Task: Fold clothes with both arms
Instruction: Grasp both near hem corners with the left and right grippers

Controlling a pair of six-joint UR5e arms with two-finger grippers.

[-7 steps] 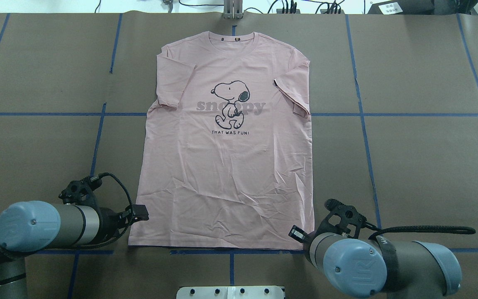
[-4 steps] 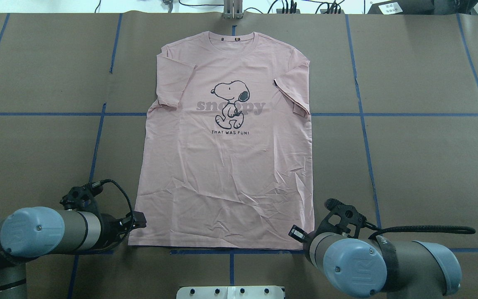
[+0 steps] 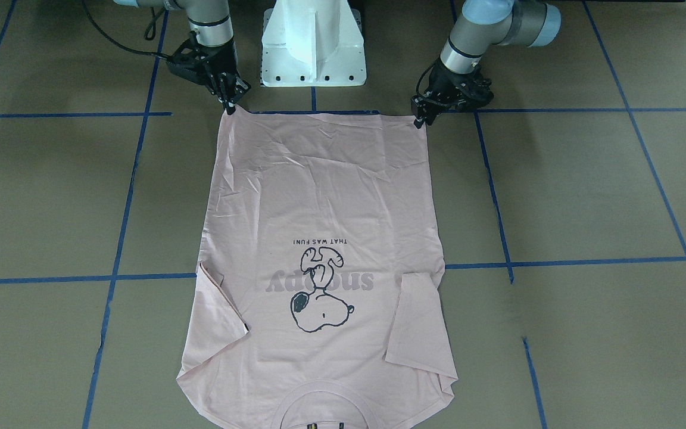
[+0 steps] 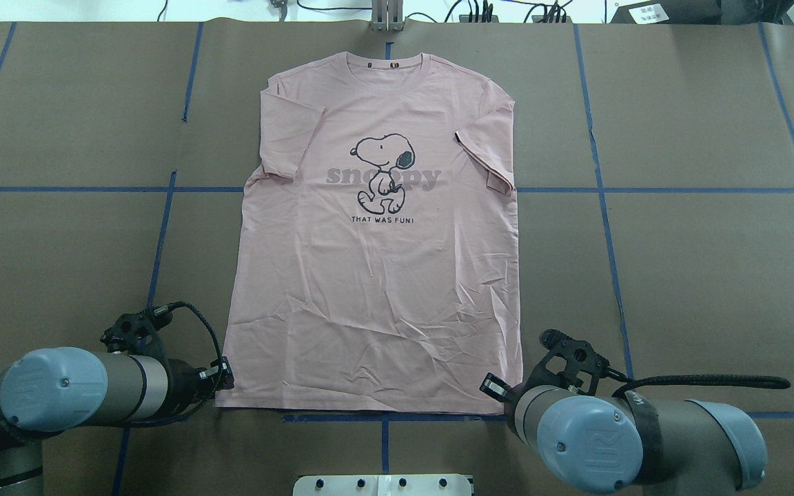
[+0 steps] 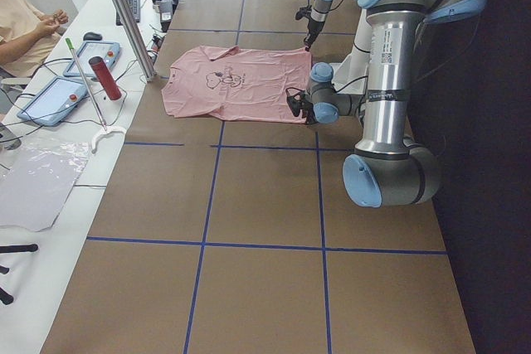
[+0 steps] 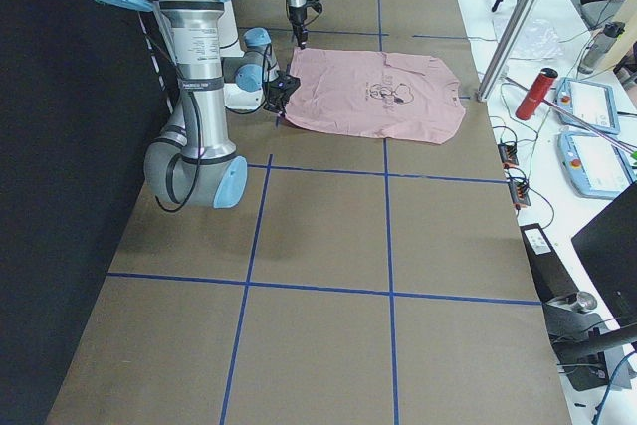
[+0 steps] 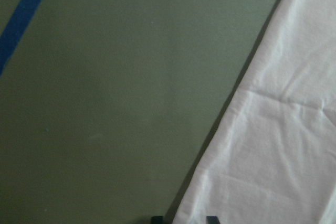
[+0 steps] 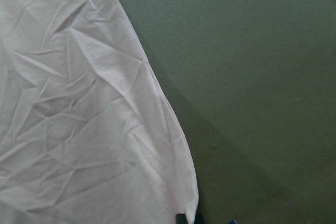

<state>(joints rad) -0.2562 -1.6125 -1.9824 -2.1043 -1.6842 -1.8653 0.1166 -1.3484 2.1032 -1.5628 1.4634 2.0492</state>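
Observation:
The pale pink T-shirt lies flat on the brown table, cartoon dog print up, collar at the far edge; it also shows in the front view. My left gripper sits low at the shirt's near left hem corner. In the left wrist view its fingertips stand apart and straddle the shirt's edge. My right gripper is at the near right hem corner. In the right wrist view its tips are close together on the corner of the cloth.
The white pedestal stands between the arms at the near table edge. Blue tape lines cross the table. A metal post, a red bottle, tablets and an operator are beyond the far edge.
My left gripper has moved toward me and down along the shirt's left edge to the hem corner. The right arm and the shirt have not moved.

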